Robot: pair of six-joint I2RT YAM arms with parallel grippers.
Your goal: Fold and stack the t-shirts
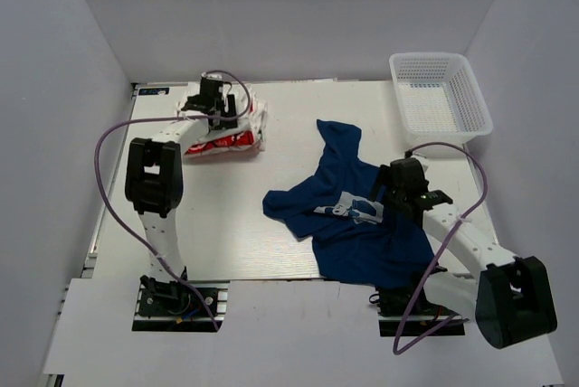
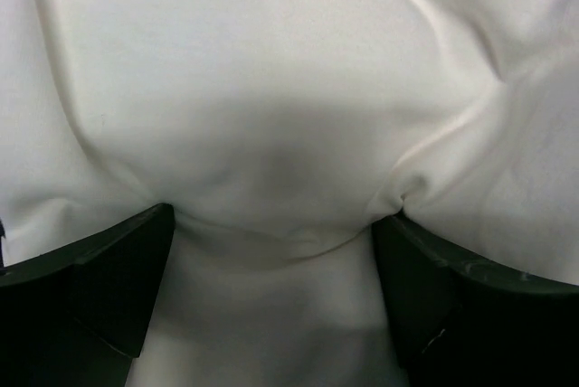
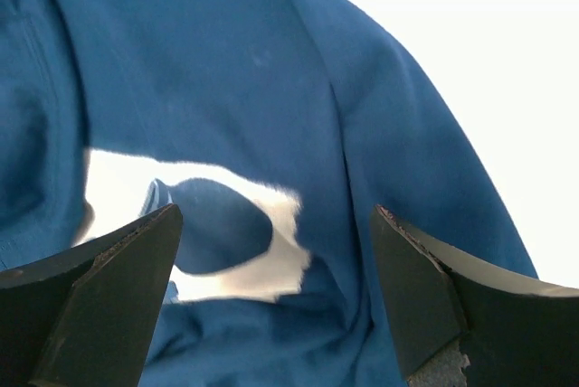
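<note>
Left tool (image 2: 271,251): I am holding its fingers wide apart, pressing into white cloth that is bunching between them.
White-and-red t-shirt (image 1: 237,138): it is lying roughly folded directly under my left tool.
Right tool (image 3: 276,251): I am hovering with its fingers spread, gripping nothing.
Navy t-shirt (image 3: 226,61): it is lying rumpled on the worktop (image 1: 226,215) beneath my right tool, its pale print (image 3: 244,224) between the fingers.
Basket (image 1: 477,116): it is sitting beyond my right tool, apart from the shirt.

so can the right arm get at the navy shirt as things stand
Probably yes: the right tool hangs open just above the navy t-shirt, with the pale chest print right under it, and nothing lies over the cloth there.
</note>
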